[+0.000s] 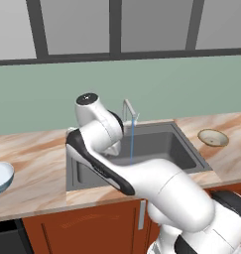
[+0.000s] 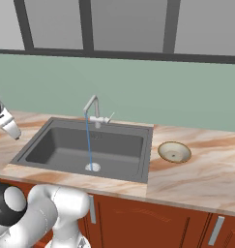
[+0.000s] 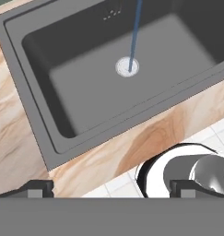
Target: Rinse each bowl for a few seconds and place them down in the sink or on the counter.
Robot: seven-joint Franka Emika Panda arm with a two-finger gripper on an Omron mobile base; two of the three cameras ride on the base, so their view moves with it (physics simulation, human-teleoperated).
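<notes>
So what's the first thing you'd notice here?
A thin blue stream of water runs from the silver tap to the drain of the dark grey sink. A beige bowl sits on the counter right of it; a pale blue bowl sits far left.

The sink [image 2: 51, 145] sits in the counter [image 2: 196, 179]; one bowl [image 2: 174, 151] lies right of it, another [image 1: 0, 176] far left (tap [image 2: 92, 109] behind).
</notes>
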